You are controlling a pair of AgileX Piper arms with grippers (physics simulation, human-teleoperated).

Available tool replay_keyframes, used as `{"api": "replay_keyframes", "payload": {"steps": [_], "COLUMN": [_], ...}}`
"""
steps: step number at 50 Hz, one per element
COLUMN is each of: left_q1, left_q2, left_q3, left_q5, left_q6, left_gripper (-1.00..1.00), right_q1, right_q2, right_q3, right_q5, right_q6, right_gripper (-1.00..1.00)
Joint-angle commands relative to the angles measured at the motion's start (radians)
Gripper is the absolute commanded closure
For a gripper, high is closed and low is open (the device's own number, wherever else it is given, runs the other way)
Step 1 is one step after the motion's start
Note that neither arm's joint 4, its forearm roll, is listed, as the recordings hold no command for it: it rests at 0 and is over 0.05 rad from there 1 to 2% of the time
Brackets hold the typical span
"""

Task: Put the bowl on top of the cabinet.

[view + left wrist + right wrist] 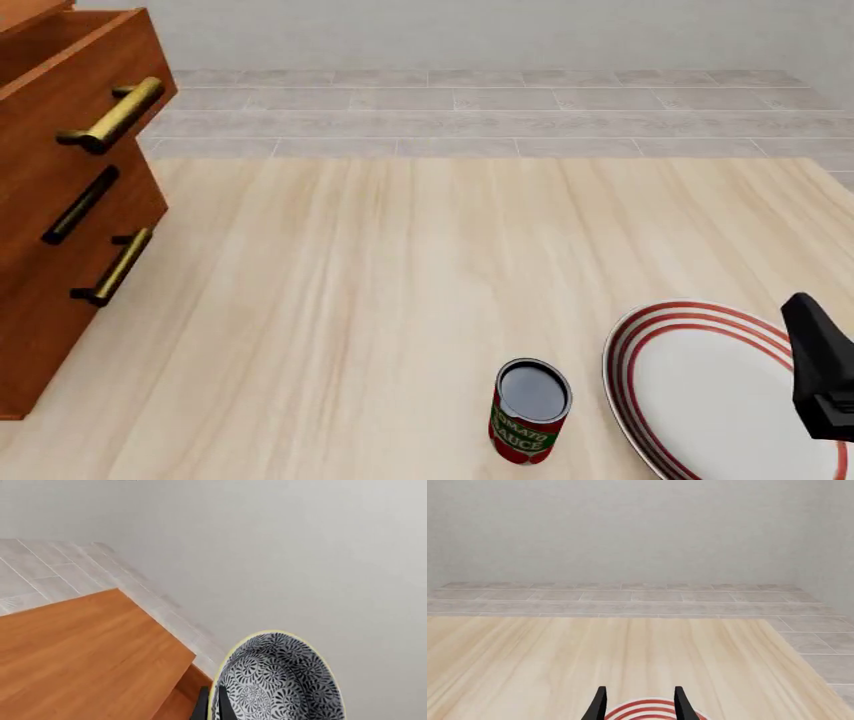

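One bowl (280,680), rim clamped between the left fingers (212,707), held tilted above the top of one cabinet (80,655). One plate (714,395) on the desk (400,280), directly beneath the right fingers (639,702), which stand apart and empty. One can (530,410), upright, just beside the plate. Three drawer handles (114,113) on the cabinet front.

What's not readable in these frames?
- Left gripper: left wrist view's edge cuts it off; absent from the front view. Fingers straddle the bowl rim.
- Bowl: lower part cut off; not in the front view.
- Cabinet top: beyond the front view's edge.
- Right gripper: front view shows only a dark piece.
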Motion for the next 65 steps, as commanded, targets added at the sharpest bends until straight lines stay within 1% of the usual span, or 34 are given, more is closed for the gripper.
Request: {"api": "replay_keyframes", "payload": {"steps": [1, 2, 3, 5, 6, 7, 12, 16, 19, 20, 22, 24, 29, 42, 47, 53, 57, 59, 61, 62, 64, 65], "left_q1": [0.051, 0.063, 0.075, 0.103, 0.095, 0.116, 0.13, 0.12, 0.129, 0.151, 0.142, 0.145, 0.145, 0.188, 0.204, 0.207, 0.208, 0.187, 0.193, 0.192, 0.196, 0.202], "left_q2": [0.066, 0.073, 0.068, 0.076, 0.077, 0.076, 0.07, 0.055, 0.066, 0.066, 0.035, 0.03, -0.038, -0.036, -0.014, -0.002, -0.001, 0.008, 0.004, 0.014, 0.012, 0.02], "left_q3": [-0.039, -0.036, -0.039, -0.035, -0.031, -0.029, -0.021, -0.019, -0.021, -0.009, 0.018, 0.028, 0.062, 0.071, 0.055, 0.008, 0.008, 0.015, 0.021, 0.025, 0.024, 0.03], "left_q5": [-0.008, -0.011, -0.019, -0.028, -0.026, -0.035, -0.038, -0.03, -0.016, -0.021, -0.029, -0.028, -0.008, -0.013, -0.015, 0.007, 0.012, 0.026, 0.016, 0.02, 0.014, 0.011], "left_q6": [0.06, 0.057, 0.083, 0.086, 0.088, 0.098, 0.103, 0.122, 0.116, 0.099, 0.117, 0.113, 0.123, 0.108, 0.105, 0.096, 0.079, 0.068, 0.072, 0.056, 0.062, 0.049], "left_gripper": [1.0, 1.0, 1.0, 1.0, 1.0, 1.0, 1.0, 1.0, 1.0, 1.0, 1.0, 1.0, 1.0, 1.0, 1.0, 1.0, 1.0, 1.0, 1.0, 1.0, 1.0, 1.0], "right_q1": [0.0, 0.0, 0.0, 0.0, 0.0, 0.0, 0.0, 0.0, 0.0, 0.0, 0.0, 0.0, 0.0, 0.0, 0.0, 0.0, 0.0, 0.0, 0.0, 0.0, 0.0, 0.0], "right_q2": [0.0, 0.0, 0.0, 0.0, 0.0, 0.0, 0.0, 0.0, 0.0, 0.0, 0.0, 0.0, 0.0, 0.0, 0.0, 0.0, 0.0, 0.0, 0.0, 0.0, 0.0, 0.0], "right_q3": [0.0, 0.0, 0.0, 0.0, 0.0, 0.0, 0.0, 0.0, 0.0, 0.0, 0.0, 0.0, 0.0, 0.0, 0.0, 0.0, 0.0, 0.0, 0.0, 0.0, 0.0, 0.0], "right_q5": [0.0, 0.0, 0.0, 0.0, 0.0, 0.0, 0.0, 0.0, 0.0, 0.0, 0.0, 0.0, 0.0, 0.0, 0.0, 0.0, 0.0, 0.0, 0.0, 0.0, 0.0, 0.0], "right_q6": [0.0, 0.0, 0.0, 0.0, 0.0, 0.0, 0.0, 0.0, 0.0, 0.0, 0.0, 0.0, 0.0, 0.0, 0.0, 0.0, 0.0, 0.0, 0.0, 0.0, 0.0, 0.0], "right_gripper": [-1.0, -1.0, -1.0, -1.0, -1.0, -1.0, -1.0, -1.0, -1.0, -1.0, -1.0, -1.0, -1.0, -1.0, -1.0, -1.0, -1.0, -1.0, -1.0, -1.0, -1.0, -1.0]}}
